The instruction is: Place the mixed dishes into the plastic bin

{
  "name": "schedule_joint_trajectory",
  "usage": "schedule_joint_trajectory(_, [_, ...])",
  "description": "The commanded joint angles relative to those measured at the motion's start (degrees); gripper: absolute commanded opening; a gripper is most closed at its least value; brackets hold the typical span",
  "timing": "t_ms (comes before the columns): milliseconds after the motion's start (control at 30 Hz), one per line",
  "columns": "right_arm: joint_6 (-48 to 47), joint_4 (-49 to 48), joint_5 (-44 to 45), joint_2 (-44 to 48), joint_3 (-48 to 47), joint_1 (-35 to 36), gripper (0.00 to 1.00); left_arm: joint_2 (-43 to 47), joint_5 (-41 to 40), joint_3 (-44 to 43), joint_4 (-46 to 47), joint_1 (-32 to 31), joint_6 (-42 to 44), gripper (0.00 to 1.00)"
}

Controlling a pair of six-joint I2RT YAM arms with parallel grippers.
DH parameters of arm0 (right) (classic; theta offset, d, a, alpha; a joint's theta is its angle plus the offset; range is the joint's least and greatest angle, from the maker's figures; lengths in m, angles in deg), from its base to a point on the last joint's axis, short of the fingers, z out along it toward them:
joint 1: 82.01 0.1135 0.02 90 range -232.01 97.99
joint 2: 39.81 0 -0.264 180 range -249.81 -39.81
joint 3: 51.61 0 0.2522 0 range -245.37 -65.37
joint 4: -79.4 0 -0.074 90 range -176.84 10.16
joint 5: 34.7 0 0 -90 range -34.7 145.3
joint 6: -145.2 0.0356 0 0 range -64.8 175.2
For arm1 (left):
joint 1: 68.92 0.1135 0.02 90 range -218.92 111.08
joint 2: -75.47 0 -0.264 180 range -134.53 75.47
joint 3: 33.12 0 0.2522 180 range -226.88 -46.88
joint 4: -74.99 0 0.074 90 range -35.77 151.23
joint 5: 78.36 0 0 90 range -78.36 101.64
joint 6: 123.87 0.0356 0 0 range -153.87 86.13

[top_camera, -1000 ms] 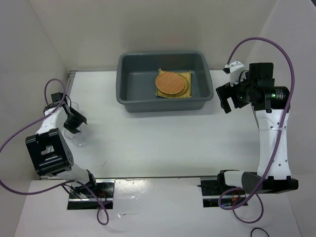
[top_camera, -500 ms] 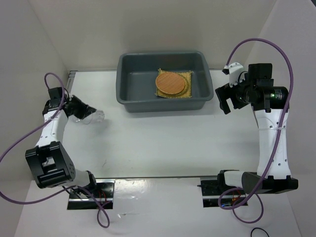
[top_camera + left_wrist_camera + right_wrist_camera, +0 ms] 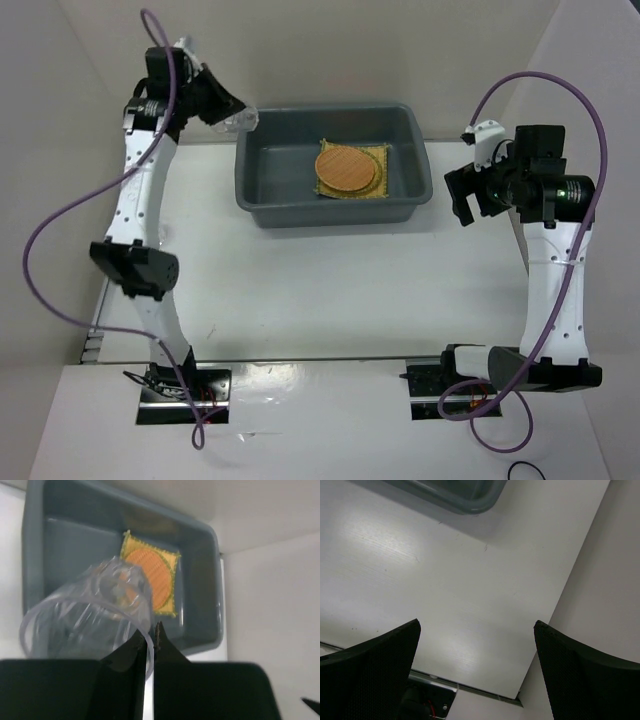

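1. The left pincer [image 3: 228, 108] is held up at the far left corner of the plastic bin [image 3: 262, 160]. Its jaws are nearly pressed together, pinching the thin wall of a clear cup [image 3: 242, 118].
2. In the left wrist view the clear cup [image 3: 87, 612] is tilted on its side. Its open mouth faces the camera and its base points toward the plastic bin [image 3: 205, 580] below.
3. The cup seems to hang just at the bin's left rim. From above it is hard to say whether it is over the inside or just outside.
4. The bin stands at the far middle of the white surface [image 3: 330, 280]. A yellow woven mat [image 3: 380, 154] lies flat on its floor, and an orange woven plate [image 3: 346, 170] rests on top of the mat.
5. The right pincer [image 3: 462, 197] is spread wide and holds nothing. It hovers just off the bin's right end.
6. The right wrist view shows only bare surface between the parted jaws, with a corner of the bin at the top edge.
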Motion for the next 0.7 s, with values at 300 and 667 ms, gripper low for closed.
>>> schedule_joint_trajectory(300, [0.5, -1.3, 3.9, 0.1, -6.6, -3.0, 0.99, -42.5, -13.9, -49.8, -25.6, -7.4, 12.1, 0.02])
schedule_joint_trajectory(667, [0.5, -1.9, 6.5, 3.9, 3.2, -3.5, 0.99, -52.6, -14.7, -56.9, -23.5, -9.1, 13.5, 0.09])
